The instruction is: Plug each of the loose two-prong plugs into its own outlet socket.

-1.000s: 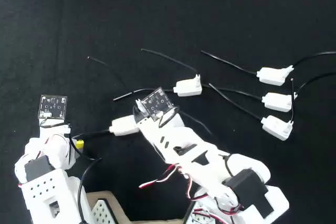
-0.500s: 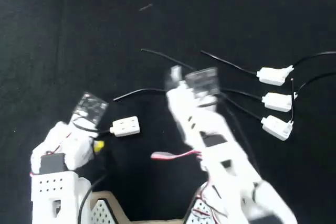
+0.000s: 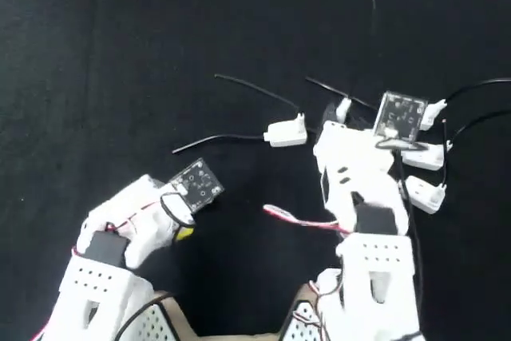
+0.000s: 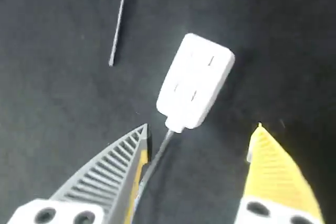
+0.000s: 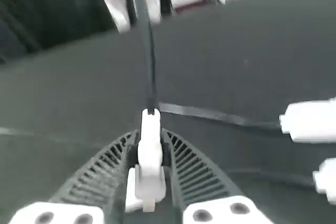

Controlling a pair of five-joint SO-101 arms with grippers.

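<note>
My right gripper [image 5: 149, 150] is shut on a small white two-prong plug [image 5: 149, 145] whose thin black cord sticks straight up. In the high view this plug [image 3: 343, 109] is held close to three white outlet sockets at the right [image 3: 423, 156], the nearest about a hand's width off [image 5: 310, 121]. My left gripper [image 4: 201, 127] is open just above another white outlet socket [image 4: 194, 82], which lies flat with its slots up and its cord running between the fingers. In the middle of the table lies a white block [image 3: 285, 132] with two cords running from it.
The table is covered in black cloth [image 3: 120, 53]. Black cords trail from the right-hand sockets toward the right edge [image 3: 479, 85]. The left arm [image 3: 128, 229] and the right arm [image 3: 367, 197] stand at the near edge with a gap between them.
The right arm has swung from the left-middle socket over to the right-hand sockets, carrying the plug. The left arm has moved right, over the socket the right arm left.
</note>
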